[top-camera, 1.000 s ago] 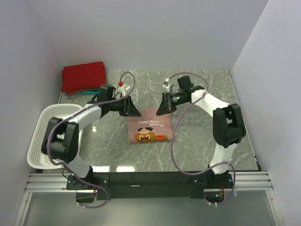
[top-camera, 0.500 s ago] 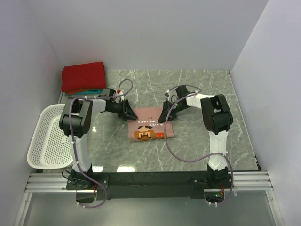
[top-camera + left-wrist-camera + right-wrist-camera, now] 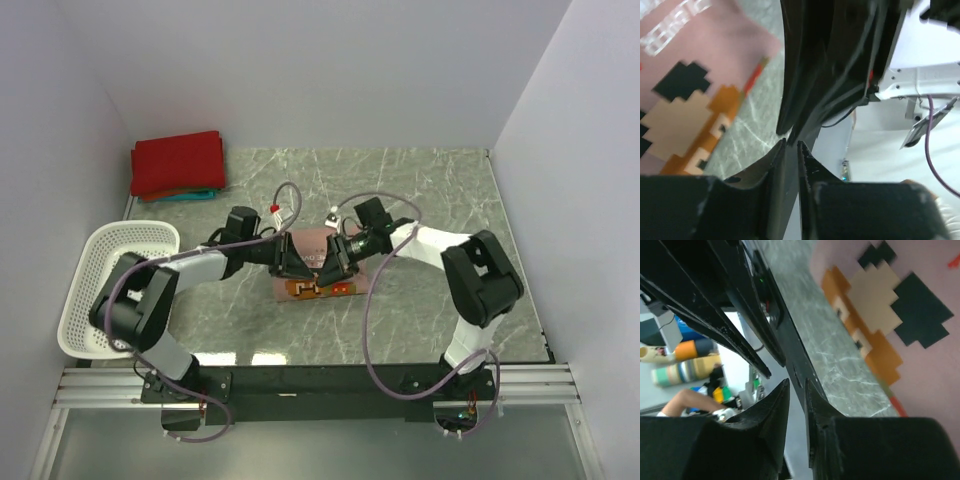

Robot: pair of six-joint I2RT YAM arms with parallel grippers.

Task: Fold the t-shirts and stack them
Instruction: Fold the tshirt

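A folded dusty-pink t-shirt (image 3: 312,243) with a brown-and-white print lies flat in the middle of the table. Over its centre my left gripper (image 3: 302,270) and right gripper (image 3: 323,272) face each other, tips almost meeting. The left wrist view has the pink t-shirt (image 3: 685,75) at upper left and the left gripper (image 3: 791,144) with a narrow gap between bare fingers. In the right wrist view the pink t-shirt (image 3: 925,285) sits upper right, and the right gripper (image 3: 796,381) is also slightly open on nothing. A red t-shirt (image 3: 178,162) lies folded on a teal t-shirt (image 3: 192,196) at the back left.
A white perforated basket (image 3: 100,290) stands at the left edge, beside the left arm. White walls close in the table at the back and both sides. The black rail with the arm bases (image 3: 320,382) runs along the near edge.
Both grippers have moved from the pink t-shirt's far corners inward and nearer, over its middle. The left jaws have narrowed. The t-shirt lies where it was.
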